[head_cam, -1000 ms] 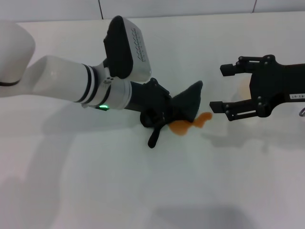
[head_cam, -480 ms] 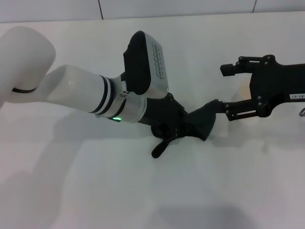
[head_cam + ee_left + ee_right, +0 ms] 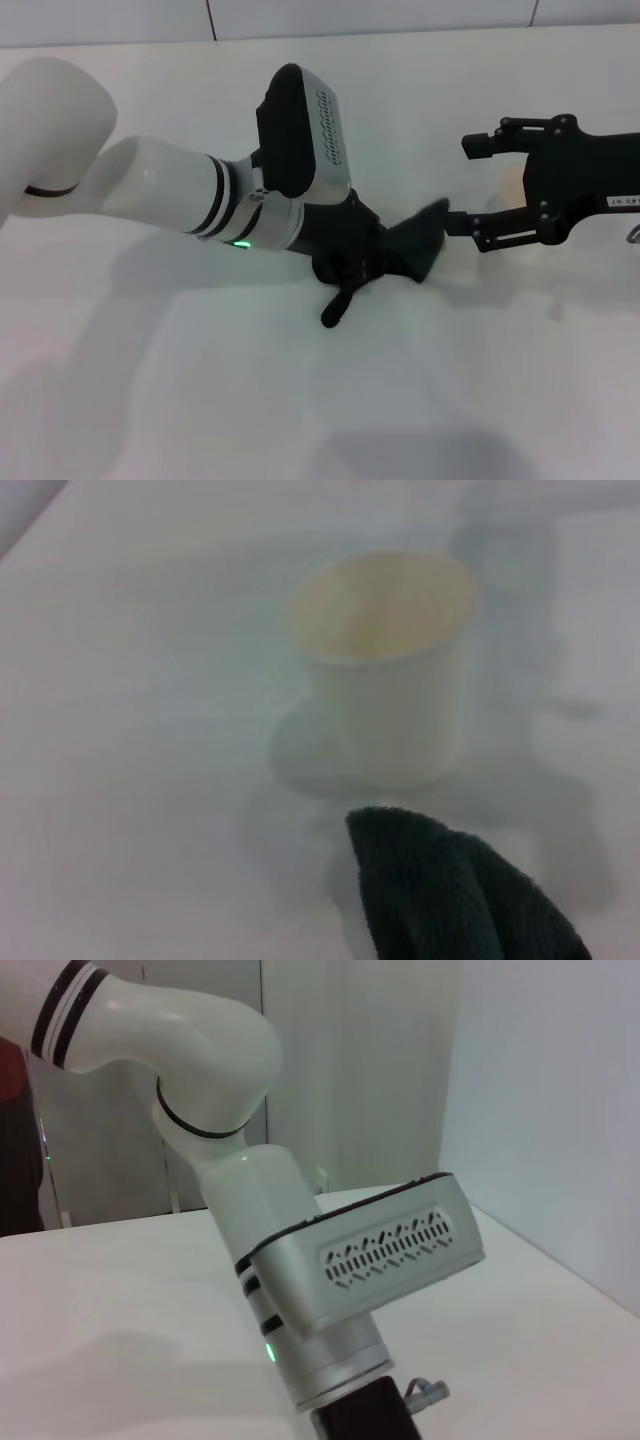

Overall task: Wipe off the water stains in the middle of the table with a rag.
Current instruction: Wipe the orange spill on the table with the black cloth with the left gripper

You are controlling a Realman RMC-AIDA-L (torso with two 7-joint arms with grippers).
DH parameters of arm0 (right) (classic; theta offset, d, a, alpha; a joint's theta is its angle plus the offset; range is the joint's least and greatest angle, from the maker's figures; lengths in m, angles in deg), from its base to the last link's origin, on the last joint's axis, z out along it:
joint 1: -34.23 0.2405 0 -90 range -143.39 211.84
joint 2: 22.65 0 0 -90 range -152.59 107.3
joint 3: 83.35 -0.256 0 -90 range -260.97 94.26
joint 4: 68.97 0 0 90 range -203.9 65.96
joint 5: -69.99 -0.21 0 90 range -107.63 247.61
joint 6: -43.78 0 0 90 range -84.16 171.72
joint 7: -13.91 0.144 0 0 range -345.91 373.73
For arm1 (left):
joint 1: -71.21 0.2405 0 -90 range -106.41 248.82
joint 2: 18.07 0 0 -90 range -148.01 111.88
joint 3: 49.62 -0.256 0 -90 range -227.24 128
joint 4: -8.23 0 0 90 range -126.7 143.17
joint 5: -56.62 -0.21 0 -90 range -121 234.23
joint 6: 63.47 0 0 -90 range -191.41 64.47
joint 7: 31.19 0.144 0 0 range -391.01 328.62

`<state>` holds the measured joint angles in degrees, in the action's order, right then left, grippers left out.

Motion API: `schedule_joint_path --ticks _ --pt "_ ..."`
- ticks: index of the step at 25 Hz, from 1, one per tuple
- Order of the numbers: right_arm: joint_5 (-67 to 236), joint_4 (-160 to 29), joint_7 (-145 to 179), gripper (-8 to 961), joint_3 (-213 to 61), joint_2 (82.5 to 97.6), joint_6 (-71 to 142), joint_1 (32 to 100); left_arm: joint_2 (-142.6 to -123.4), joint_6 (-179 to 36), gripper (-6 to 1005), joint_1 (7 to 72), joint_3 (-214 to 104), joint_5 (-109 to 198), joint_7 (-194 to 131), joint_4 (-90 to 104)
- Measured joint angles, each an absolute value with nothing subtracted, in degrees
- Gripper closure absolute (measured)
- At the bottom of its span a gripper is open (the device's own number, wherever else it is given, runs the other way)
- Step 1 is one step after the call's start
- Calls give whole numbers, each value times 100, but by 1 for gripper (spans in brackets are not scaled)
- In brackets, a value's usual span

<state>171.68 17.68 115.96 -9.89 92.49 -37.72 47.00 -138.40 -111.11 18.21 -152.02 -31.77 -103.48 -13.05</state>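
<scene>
My left gripper (image 3: 372, 262) is shut on the dark green-black rag (image 3: 420, 245) and presses it down on the white table (image 3: 200, 400) near the middle. The rag (image 3: 335, 310) trails toward the right. The water stains are hidden; no orange shows around the cloth. In the left wrist view the rag (image 3: 450, 895) lies just short of a white cup (image 3: 385, 670). My right gripper (image 3: 478, 190) hovers open just to the right of the rag, one finger close to the cloth's tip.
The white paper cup (image 3: 510, 185) stands mostly hidden behind the right gripper. The right wrist view shows only my left arm (image 3: 330, 1260) over the table. A metal piece (image 3: 634, 236) pokes in near the bottom edge.
The left arm swept the rag to the right over the orange puddle, which no longer shows. In the last half second the rag drew back slightly. The right gripper stayed still.
</scene>
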Motion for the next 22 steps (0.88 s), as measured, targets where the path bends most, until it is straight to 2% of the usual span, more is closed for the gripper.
schedule_joint_path --ticks 12,22 --pt "17168 1763 11617 83 -968 9249 -3751 4706 -13808 -10376 872 1715 -15209 -3230 -9974 -1303" --pt "17136 1760 11607 84 -961 9249 -3742 4689 -13869 -10137 872 1772 -15252 -2856 -9228 -1428"
